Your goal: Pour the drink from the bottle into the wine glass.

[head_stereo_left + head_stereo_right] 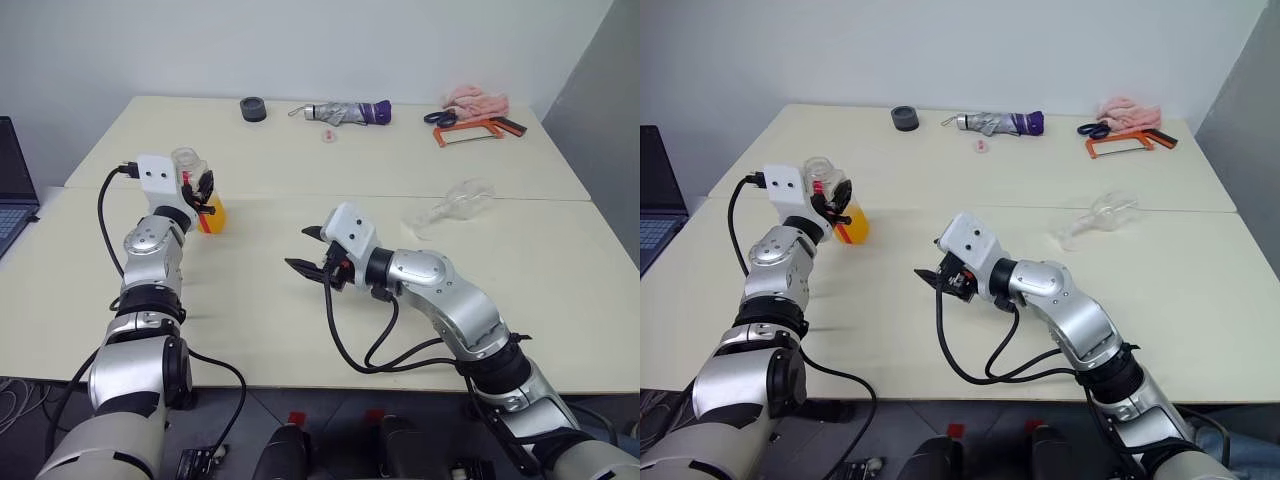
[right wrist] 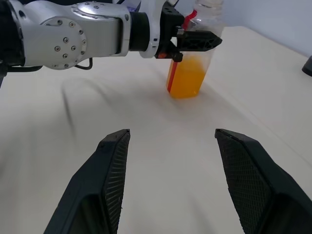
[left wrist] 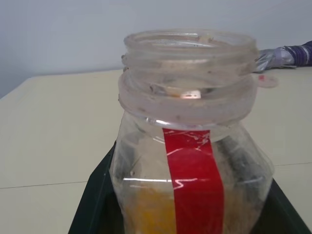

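My left gripper (image 1: pixel 200 188) is shut on the bottle (image 1: pixel 205 200), which stands upright at the table's left with its mouth open and no cap on. The red label strip faces the left wrist view, on the bottle (image 3: pixel 190 146). The orange drink (image 1: pixel 213 216) fills the bottle's lower part. My right gripper (image 1: pixel 303 250) hovers open over the middle of the table, pointing left toward the bottle (image 2: pixel 192 68), with nothing between its fingers. The wine glass (image 1: pixel 455 205) lies on its side on the table, to the right behind my right arm.
Along the far edge are a black tape roll (image 1: pixel 254 108), a folded umbrella (image 1: pixel 350 113), a small pink round thing (image 1: pixel 328 134), scissors and an orange hacksaw (image 1: pixel 475 128) and a pink cloth (image 1: pixel 477 99). A laptop (image 1: pixel 12 180) sits at the far left.
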`<state>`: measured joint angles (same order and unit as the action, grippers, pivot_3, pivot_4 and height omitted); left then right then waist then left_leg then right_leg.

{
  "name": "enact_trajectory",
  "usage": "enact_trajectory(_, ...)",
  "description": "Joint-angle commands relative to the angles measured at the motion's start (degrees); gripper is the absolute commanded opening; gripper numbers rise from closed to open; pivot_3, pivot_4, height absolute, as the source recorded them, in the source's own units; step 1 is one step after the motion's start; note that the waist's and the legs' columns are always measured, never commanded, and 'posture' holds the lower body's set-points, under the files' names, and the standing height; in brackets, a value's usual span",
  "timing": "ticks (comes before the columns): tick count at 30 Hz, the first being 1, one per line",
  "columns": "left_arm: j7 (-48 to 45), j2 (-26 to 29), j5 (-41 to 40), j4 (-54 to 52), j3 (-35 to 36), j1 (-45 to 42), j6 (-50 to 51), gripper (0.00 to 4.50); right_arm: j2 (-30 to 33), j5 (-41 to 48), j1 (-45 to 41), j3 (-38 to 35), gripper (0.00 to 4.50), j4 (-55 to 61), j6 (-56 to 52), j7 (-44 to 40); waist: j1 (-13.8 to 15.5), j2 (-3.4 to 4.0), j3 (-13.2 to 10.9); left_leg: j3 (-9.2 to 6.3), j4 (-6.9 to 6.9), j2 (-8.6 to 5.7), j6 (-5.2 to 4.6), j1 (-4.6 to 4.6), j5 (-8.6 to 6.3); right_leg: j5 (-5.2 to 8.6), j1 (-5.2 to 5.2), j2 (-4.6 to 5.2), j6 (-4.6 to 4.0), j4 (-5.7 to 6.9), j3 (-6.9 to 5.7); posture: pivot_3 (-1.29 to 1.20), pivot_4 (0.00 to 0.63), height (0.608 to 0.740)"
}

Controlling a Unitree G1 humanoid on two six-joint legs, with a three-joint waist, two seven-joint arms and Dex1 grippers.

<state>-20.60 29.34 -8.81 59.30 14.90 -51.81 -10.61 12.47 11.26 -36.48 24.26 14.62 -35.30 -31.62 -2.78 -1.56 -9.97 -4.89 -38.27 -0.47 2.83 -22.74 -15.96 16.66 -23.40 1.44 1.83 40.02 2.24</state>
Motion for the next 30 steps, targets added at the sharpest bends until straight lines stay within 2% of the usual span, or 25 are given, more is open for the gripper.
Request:
enact_trajectory(1,0.3,0.8,-0.2,2.6,0.8,-0.8,0.1,2.44,-0.9,-0.6,-0.9,-0.3,2.96,1.4,1.2,-0.4,-0.1,0.0,0.0,0.0,0.0,0.0,0.0,0.01,0.0,0.0,0.0,-0.01,0.0,0.02,0.0,0.0,0.15,0.74)
enact_trajectory(7,-1.4,-0.3,0.3,2.3,0.0,0.3,-0.2,4.3,-1.3,-1.1,-0.4,-1.0,2.96,1.7,0.6,-0.3,-0.3,0.0,0.0,0.01,0.01,0.01,0.0,-0.02,0.0,0.0,-0.06,-0.04,-0.01,0.03,0.0,0.0,0.15,0.74)
enact_trajectory(8,-1.6,-0.5,0.4,2.0,-0.1,0.6,-0.3,4.46,-1.2,-1.2,-0.3,-1.0,2.96,1.8,0.5,-0.3,-0.3,0.0,0.0,0.01,0.01,0.01,0.0,-0.04,0.0,0.0,-0.08,-0.04,-0.01,0.04,-0.01,0.0,0.15,0.74)
enact_trajectory(20,1.9,-1.8,1.7,-2.7,-1.3,7.7,-1.0,4.46,1.2,-0.8,3.6,-2.1,2.96,4.9,-1.1,-0.4,-0.4,0.0,0.0,0.02,0.05,0.04,-0.01,-0.04,0.0,-0.01,-0.11,-0.02,-0.01,0.04,0.03,0.0,0.15,0.74)
enact_trajectory(30,3.1,-3.4,1.2,-11.8,-1.6,15.6,1.9,4.46,5.4,-0.5,7.6,-4.1,2.96,8.5,-2.9,-0.6,-0.3,-0.01,0.0,0.03,0.07,0.07,-0.02,-0.03,-0.01,-0.01,-0.11,0.01,-0.01,0.04,0.04,0.0,0.15,0.74)
